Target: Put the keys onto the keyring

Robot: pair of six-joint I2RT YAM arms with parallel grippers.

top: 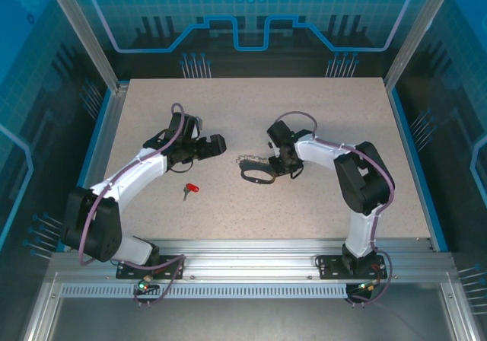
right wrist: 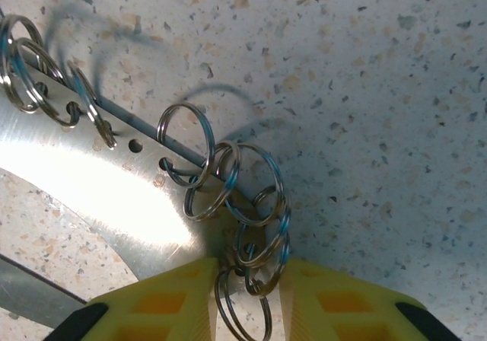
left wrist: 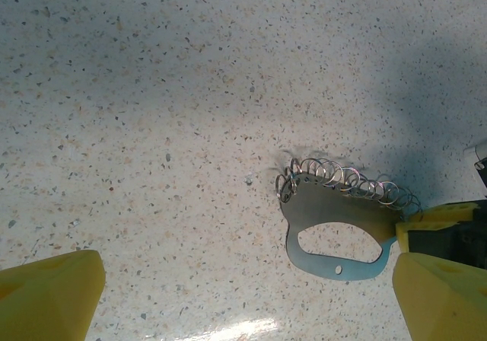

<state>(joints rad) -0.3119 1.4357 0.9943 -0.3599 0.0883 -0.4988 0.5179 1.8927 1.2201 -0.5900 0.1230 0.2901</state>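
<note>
While the key (top: 190, 191) lies loose on the tabletop (top: 304, 219), no part of the threading counts as done.

Left jaws: spread wide and empty. The left wrist view shows both yellow fingertips (left wrist: 49, 295) far apart at the bottom corners, with tabletop and the keyring between them. The jaws hover above the surface, and the key sits just to their near side, toward the arm bases, apart from them and untouched. Its red head and short blade lie flat.

Keyring (top: 257, 173): rests on the tabletop between the two sets of jaws, ahead of the left pair and reaching out from the right pair. In the left wrist view the grey plate (left wrist: 319, 208) carries its wire rings along the far edge.

Right jaws: drawn in on the end of the keyring, yellow fingers (right wrist: 163, 307) still part open around it, with a cluster of wire rings (right wrist: 251, 204) in the narrow gap. I judge the coming hold to be a steadying one.

Status: keyring not yet secured, early stage. Left to do: grip the keyring, pick up the key, bring it to a ring, work it on.
</note>
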